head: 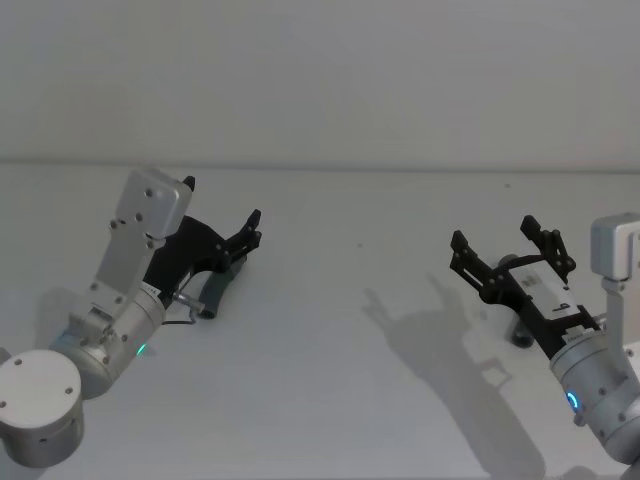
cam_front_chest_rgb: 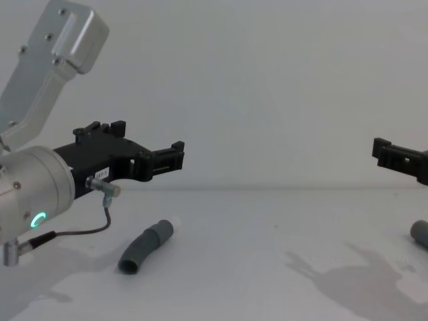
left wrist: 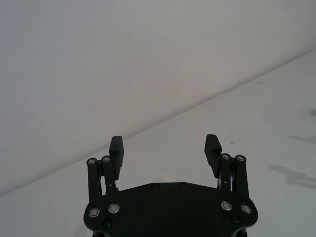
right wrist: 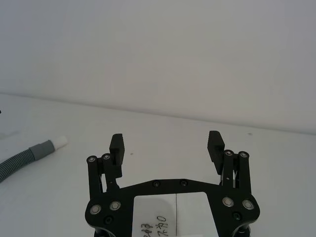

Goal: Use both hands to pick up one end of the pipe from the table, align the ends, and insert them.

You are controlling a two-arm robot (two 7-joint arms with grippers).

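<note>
One dark-grey ribbed pipe [cam_front_chest_rgb: 146,246] piece lies on the white table [cam_front_chest_rgb: 254,267], its smooth grey cuff end [cam_front_chest_rgb: 162,231] pointing away. My left gripper [cam_front_chest_rgb: 177,155] hovers above it, open and holding nothing; from the head the same pipe [head: 213,292] shows just under the left gripper [head: 250,228]. My right gripper [head: 510,250] is open too, raised over the table's right side, with a second pipe piece [head: 522,335] below its wrist. In the right wrist view a ribbed pipe [right wrist: 22,158] with a white tip [right wrist: 60,141] lies well off to one side of the right gripper [right wrist: 167,145].
A thin black cable with a metal plug [cam_front_chest_rgb: 103,189] hangs from my left wrist, close above the left pipe piece. The second piece's end [cam_front_chest_rgb: 420,232] shows at the chest view's right edge. A pale wall [head: 320,80] stands behind the table.
</note>
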